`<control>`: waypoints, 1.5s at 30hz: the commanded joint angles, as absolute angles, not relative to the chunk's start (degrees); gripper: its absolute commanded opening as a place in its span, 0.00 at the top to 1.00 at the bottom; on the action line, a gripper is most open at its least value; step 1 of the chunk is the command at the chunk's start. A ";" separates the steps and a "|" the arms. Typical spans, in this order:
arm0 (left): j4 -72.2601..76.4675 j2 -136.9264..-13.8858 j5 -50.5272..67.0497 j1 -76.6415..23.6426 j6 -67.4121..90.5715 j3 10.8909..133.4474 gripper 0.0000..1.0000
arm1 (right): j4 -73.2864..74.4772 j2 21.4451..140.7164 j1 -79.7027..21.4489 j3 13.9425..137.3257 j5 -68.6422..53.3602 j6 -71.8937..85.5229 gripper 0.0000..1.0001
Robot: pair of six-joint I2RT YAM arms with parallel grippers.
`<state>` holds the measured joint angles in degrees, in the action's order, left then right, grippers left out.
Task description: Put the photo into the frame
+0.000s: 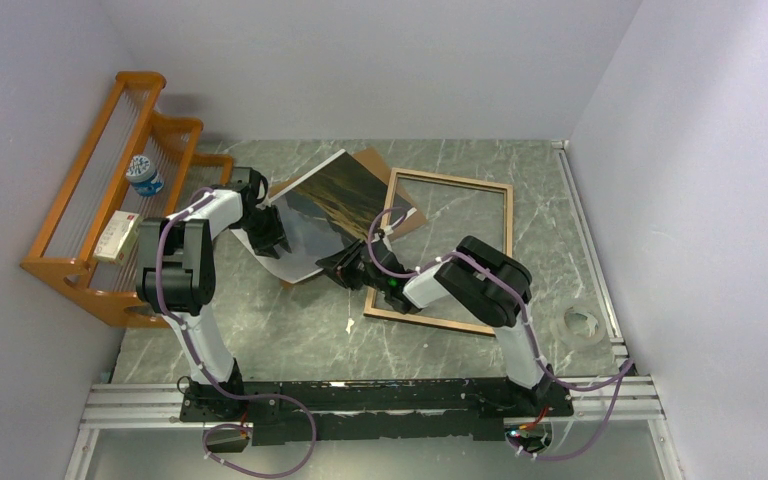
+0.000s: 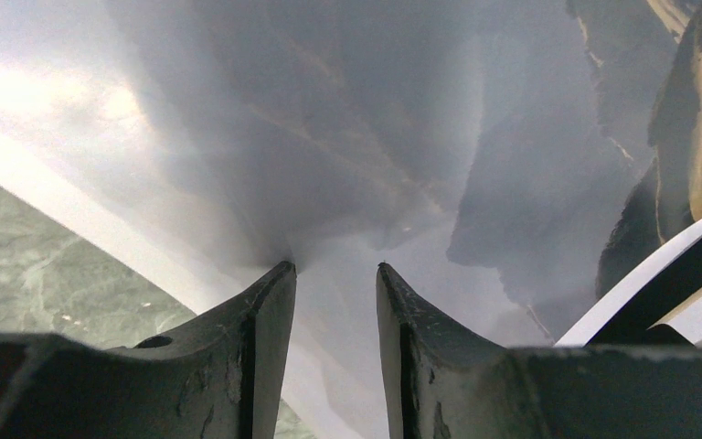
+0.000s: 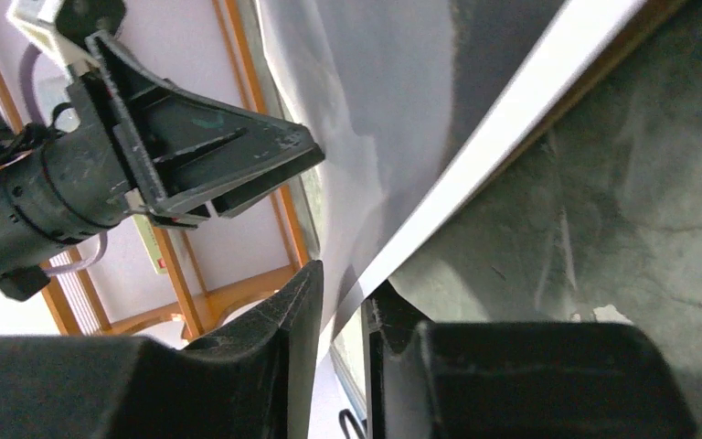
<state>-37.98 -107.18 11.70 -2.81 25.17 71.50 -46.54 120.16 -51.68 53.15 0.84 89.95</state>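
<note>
Over on the left the orange rack [image 1: 80, 230] is sitting against the wall, carrying a bottle [image 1: 144, 176] and a small box [image 1: 115, 237] on its rails. Next to it the left arm is reaching toward the middle of the desk [image 1: 290, 340], and the left hand [image 2: 334, 267] is standing partly open, both fingertips [image 2: 279, 279] resting against the printed face of the photo [image 1: 335, 195] with a clear gap between them and nothing pinched. The photo is lying on the desk, tilted, picture side up, its far corner pointing toward the back wall and its white border catching the light along the near edge. A brown board [image 1: 375, 160] is lying flat under it, poking out at the far and right sides. Coming across, the right hand [image 3: 340, 283] is meeting the photo at its near right edge, the fingers standing narrow with the white border running in between them, so it is closing on the photo. A small white scrap [image 1: 348, 325] is lying on the desk in front of it. Just right of the photo the frame [image 1: 450, 178] is lying flat, brown wood side up, with the desk showing through its opening and the right arm crossing its near left corner. Far right, a clear tape roll [image 1: 585, 322] is resting near the desk's edge.
</note>
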 commanded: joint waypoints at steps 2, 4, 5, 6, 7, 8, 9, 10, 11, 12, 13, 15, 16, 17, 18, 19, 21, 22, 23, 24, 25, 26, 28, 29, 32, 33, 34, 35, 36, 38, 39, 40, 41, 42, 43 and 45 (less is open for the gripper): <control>-40.70 -100.85 6.96 -2.72 25.82 73.52 0.54 | -47.34 121.02 -51.46 55.06 -1.60 95.38 0.79; -41.30 -98.80 5.84 -2.72 26.06 74.10 0.52 | -48.09 121.11 -51.43 54.94 -1.95 96.18 0.85; -41.61 -97.96 5.32 -2.74 26.33 74.43 0.50 | -48.48 121.11 -51.49 55.00 -2.22 96.28 0.89; -41.89 -97.18 4.87 -2.73 26.47 74.88 0.49 | -48.63 121.05 -51.43 55.25 -2.65 96.07 0.94; -42.18 -96.35 4.51 -2.68 26.77 75.27 0.47 | -48.57 120.85 -51.37 55.59 -3.17 95.80 0.98; -42.45 -95.50 4.04 -2.64 26.92 75.71 0.44 | -48.34 120.59 -51.33 56.04 -3.76 95.31 1.00; -42.93 -94.66 3.24 -2.57 27.04 76.33 0.40 | -48.65 120.27 -51.25 56.34 -4.53 95.06 1.00; -43.54 -93.71 2.50 -2.36 27.21 77.05 0.36 | -50.15 119.94 -51.23 56.37 -5.25 94.94 1.00; -43.97 -92.72 2.02 -2.01 27.32 77.83 0.32 | -51.80 119.58 -51.24 56.39 -5.87 94.98 1.00; -44.38 -91.66 1.64 -1.64 27.41 78.60 0.29 | -52.96 118.97 -51.12 56.53 -6.52 94.78 1.00; -44.86 -90.68 1.03 -1.20 27.54 79.56 0.27 | -53.56 118.26 -50.98 56.82 -7.25 94.10 1.00; -45.86 -88.57 0.40 -0.30 27.66 81.64 0.23 | -54.58 116.56 -50.69 57.67 -8.49 92.36 1.00; -46.30 -87.63 0.14 -0.19 27.76 82.71 0.22 | -54.76 115.78 -50.57 58.22 -9.08 91.23 1.00; -46.84 -86.69 0.09 0.53 27.65 83.80 0.20 | -54.73 114.66 -50.51 58.74 -9.47 90.36 1.00; -47.65 -86.02 0.09 1.33 27.53 85.22 0.17 | -54.87 113.89 -50.42 59.24 -9.98 89.61 1.00; -48.63 -85.36 0.09 1.62 27.40 86.64 0.15 | -55.23 113.37 -50.28 59.86 -10.66 88.99 1.00; -50.61 -84.41 0.09 1.90 27.13 89.73 0.13 | -56.78 112.38 -50.14 61.09 -11.81 88.69 1.00; -51.58 -83.93 0.09 2.05 27.01 91.13 0.12 | -57.34 112.00 -50.05 61.92 -12.26 88.76 1.00; -52.47 -83.59 0.09 2.10 26.83 92.47 0.12 | -57.62 111.62 -50.06 62.56 -12.72 89.03 1.00; -53.18 -83.17 0.09 2.17 26.61 93.66 0.10 | -58.09 111.36 -49.97 63.32 -13.13 89.34 1.00; -54.07 -82.77 0.09 2.19 26.41 95.01 0.09 | -58.36 111.09 -49.98 64.19 -13.62 89.61 1.00; -54.97 -82.54 0.09 2.27 26.31 96.58 0.09 | -58.03 110.75 -49.96 65.04 -13.91 90.15 1.00; -57.05 -82.21 -1.40 2.37 26.28 99.96 0.08 | -57.29 109.96 -50.01 66.44 -14.45 90.76 1.00; -58.05 -82.01 -1.28 2.37 26.20 102.49 0.08 | -56.21 109.53 -49.97 67.00 -14.65 91.44 1.00; -60.06 -80.82 -1.27 2.38 26.11 107.33 0.08 | -56.64 108.91 -49.49 68.15 -15.19 93.16 1.00; -60.34 -80.21 -1.50 2.37 26.09 108.68 0.08 | -57.06 108.82 -49.35 68.50 -15.41 94.23 1.00; -60.52 -79.64 -1.78 2.38 26.10 109.75 0.07 | -57.75 108.89 -49.31 68.93 -15.58 95.19 1.00; -60.41 -79.00 -1.88 2.42 26.10 110.57 0.07 | -57.70 108.85 -49.24 69.55 -15.92 95.60 1.00; -60.43 -78.29 -1.97 2.38 26.15 111.31 0.07 | -56.91 108.50 -49.16 70.06 -16.11 95.28 1.00; -60.33 -76.94 -2.27 2.43 26.36 112.17 0.06 | -54.84 107.58 -48.78 70.73 -16.47 93.03 1.00; -60.21 -76.30 -2.30 2.38 26.43 112.18 0.06 | -53.40 107.06 -48.53 71.02 -16.90 91.55 1.00; -59.99 -75.62 -2.41 2.38 26.50 111.92 0.06 | -51.87 106.52 -48.12 71.07 -17.30 90.18 1.00; -59.65 -74.99 -2.43 2.43 26.72 111.33 0.06 | -50.89 105.84 -47.68 70.73 -17.58 88.51 1.00; -59.43 -74.41 -2.16 2.44 26.98 110.64 0.06 | -50.22 105.02 -47.19 69.96 -17.61 87.00 1.00; -59.20 -73.80 -1.48 2.43 27.13 109.45 0.06 | -49.29 104.08 -46.67 68.94 -17.43 85.56 1.00; -58.90 -73.15 -0.06 2.43 27.60 107.15 0.06 | -48.48 102.24 -45.17 66.50 -17.79 83.58 1.00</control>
